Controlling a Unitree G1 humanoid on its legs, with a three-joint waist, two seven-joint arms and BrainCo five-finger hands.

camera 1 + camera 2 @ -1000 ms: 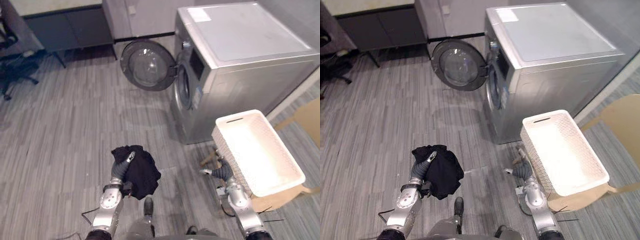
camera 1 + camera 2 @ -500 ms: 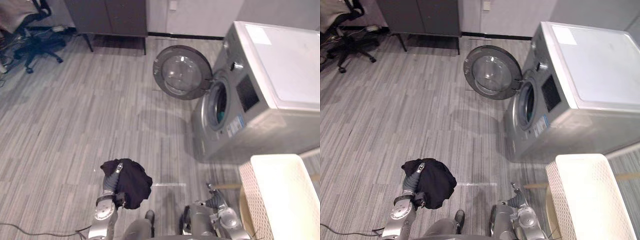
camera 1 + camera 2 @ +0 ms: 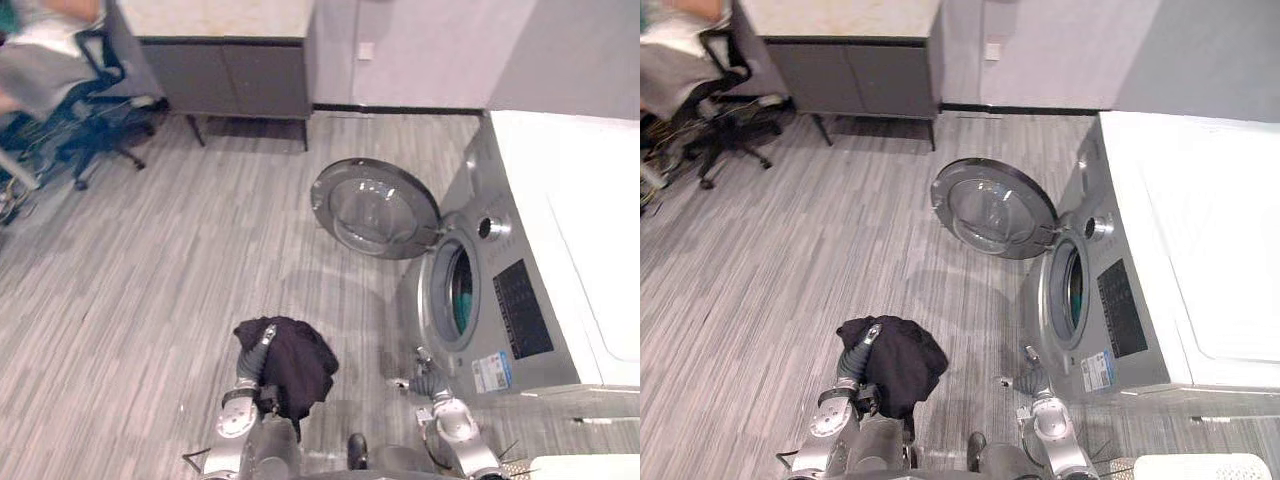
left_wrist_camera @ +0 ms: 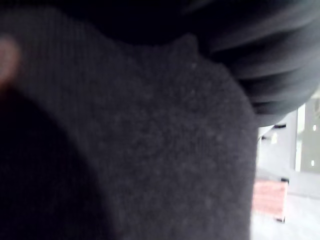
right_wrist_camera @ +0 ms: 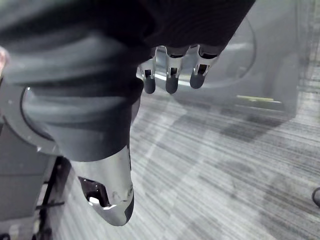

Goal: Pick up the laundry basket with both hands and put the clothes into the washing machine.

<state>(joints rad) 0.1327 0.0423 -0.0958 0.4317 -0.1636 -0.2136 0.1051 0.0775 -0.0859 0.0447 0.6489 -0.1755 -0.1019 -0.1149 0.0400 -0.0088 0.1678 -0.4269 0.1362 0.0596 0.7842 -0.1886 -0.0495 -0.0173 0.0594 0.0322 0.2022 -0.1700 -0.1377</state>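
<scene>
Left hand (image 3: 257, 352) clutched the black garment (image 3: 300, 366), lower centre; drum opening (image 3: 460, 298) lay upper right of it. Right hand (image 3: 427, 383) was slack-fingered and empty.

Ahead on our right stands the silver front-loading washing machine (image 3: 560, 300). Its round glass door (image 3: 375, 210) is swung open to the left of the drum mouth. Against the far wall sits the long dark cabinet (image 3: 235, 75), with the black wheeled office chair (image 3: 85, 115) to its left. The black bundled garment (image 3: 300, 368) sits in our left hand (image 3: 258, 350), left of the machine. Our right hand (image 3: 428, 383) hangs near the machine's lower front. The white mesh basket (image 3: 1185, 467) lies nearest us, far right.
</scene>
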